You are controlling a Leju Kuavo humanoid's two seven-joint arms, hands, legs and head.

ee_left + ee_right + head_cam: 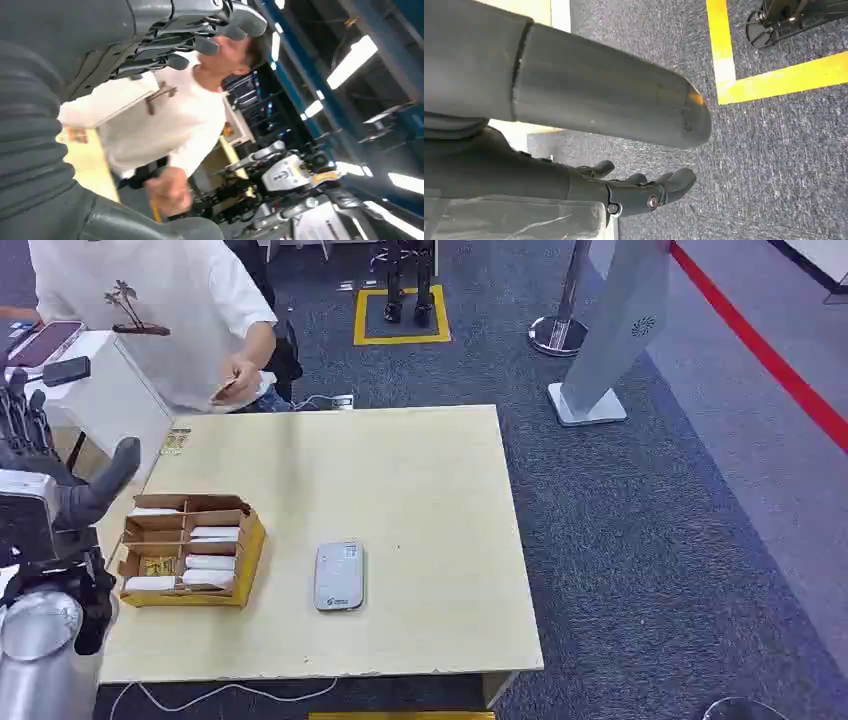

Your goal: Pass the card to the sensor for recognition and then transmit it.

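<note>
While the person [150,310] holds the card [224,390], both hands' fingers [25,425] [644,187] spread loose, holding nothing.

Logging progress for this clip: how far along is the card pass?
It looks like a handover has just happened: the person's hand holds a card beyond the table's far edge. The raised left hand holds nothing; the right hand hangs over carpet. More cards sit in the box beside the sensor.
</note>
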